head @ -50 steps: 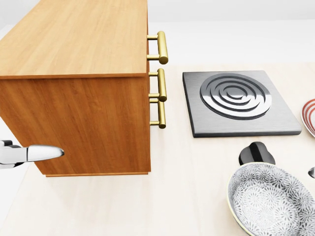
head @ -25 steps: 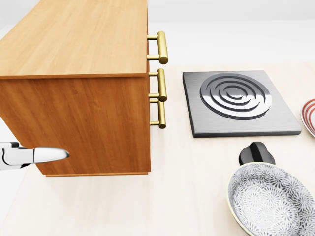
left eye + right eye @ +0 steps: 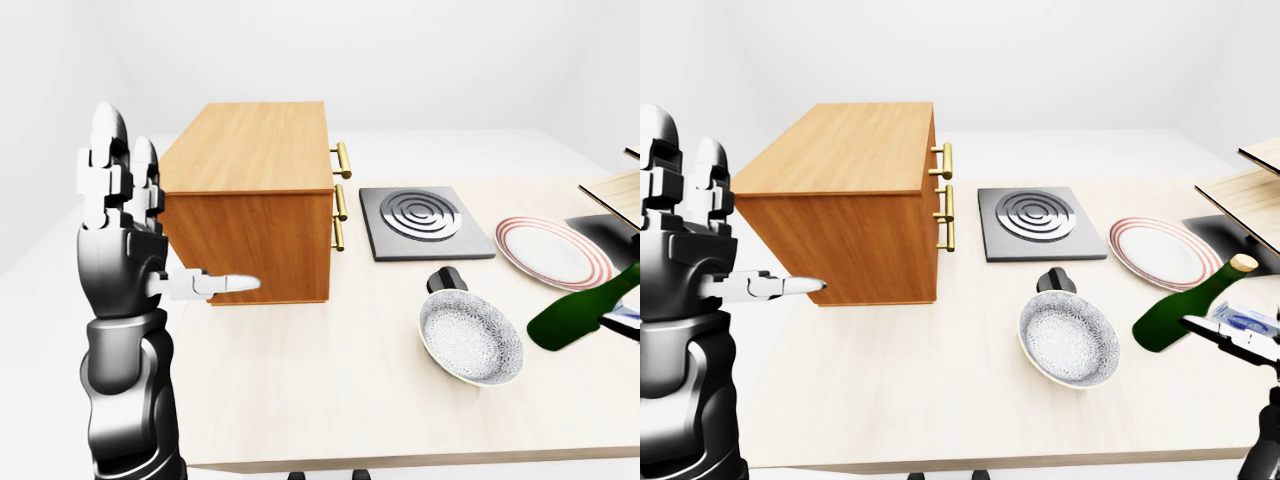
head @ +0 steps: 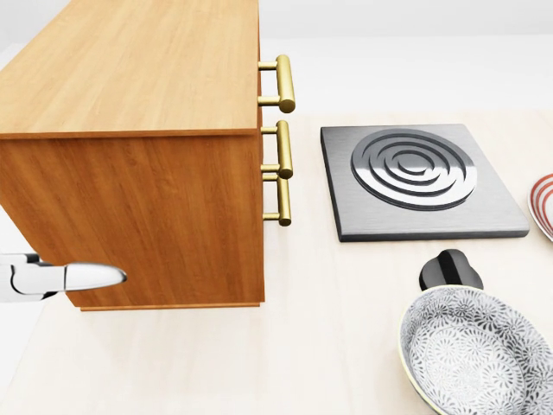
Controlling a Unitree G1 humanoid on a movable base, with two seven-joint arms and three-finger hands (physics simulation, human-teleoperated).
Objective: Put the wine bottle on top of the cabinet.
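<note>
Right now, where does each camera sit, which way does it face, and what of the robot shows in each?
Head view: on the head, tilted down at the cabinet and burner plate; only one fingertip of the left hand shows at its left edge.
Left-eye view: on the head, looking across the table; the raised, open left hand fills its left side.
Right-eye view: beside it, nearly the same scene; the right hand enters at right under the tilted wine bottle.
All three share the cabinet, burner plate and patterned bowl.
</note>
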